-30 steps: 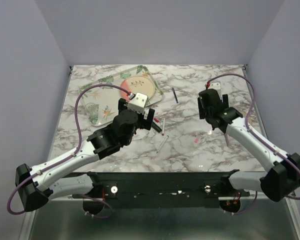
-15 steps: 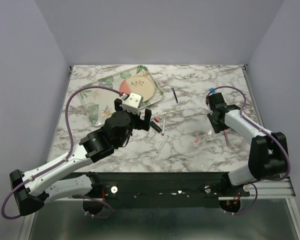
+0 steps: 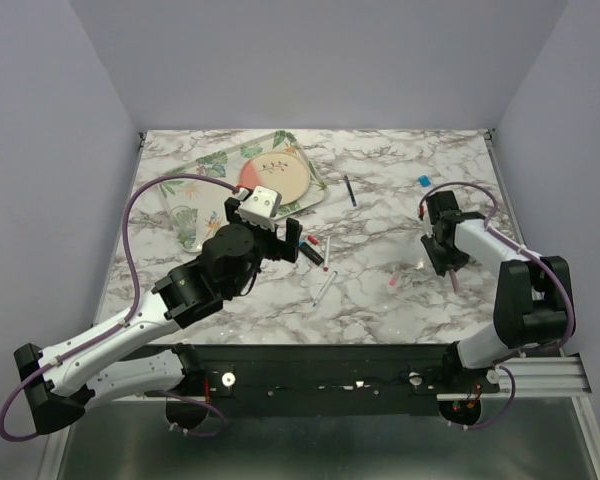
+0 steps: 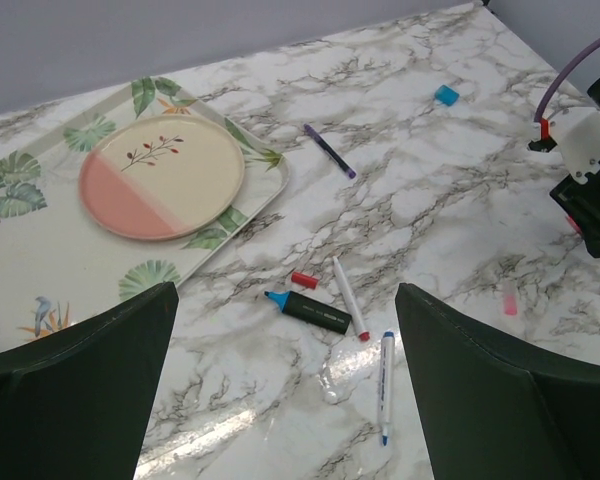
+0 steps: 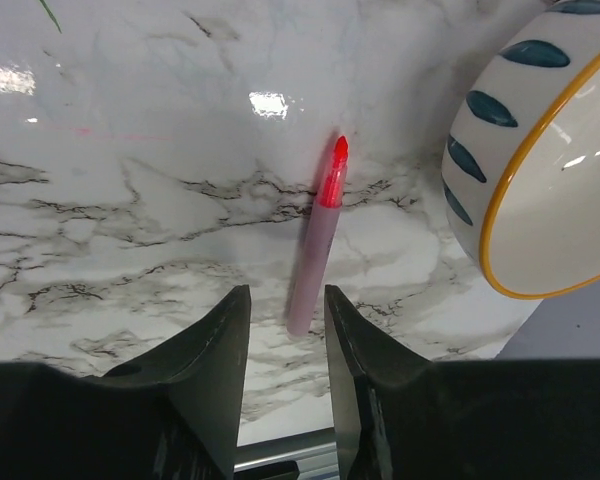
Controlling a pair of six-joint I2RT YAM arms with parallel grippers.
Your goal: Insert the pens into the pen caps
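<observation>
- Both left gripper [image 4: 285, 292] jaws stand wide apart, empty.
- Right gripper [image 5: 286, 292] flanks translucent pink red-tipped pen [image 5: 320, 215] (clamped or not, unclear).
- Blue print on slim white pen [image 4: 385, 380]: illegible.

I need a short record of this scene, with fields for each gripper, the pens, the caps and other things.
left gripper: open, holds nothing
right gripper: jaws astride the end of the pink pen, not closed on it
pens in the middle: marker, red-tipped pen, blue-tipped pen
far pen: navy pen
loose caps: red cap, blue cap, pink cap
other: plate on tray; bowl
</observation>
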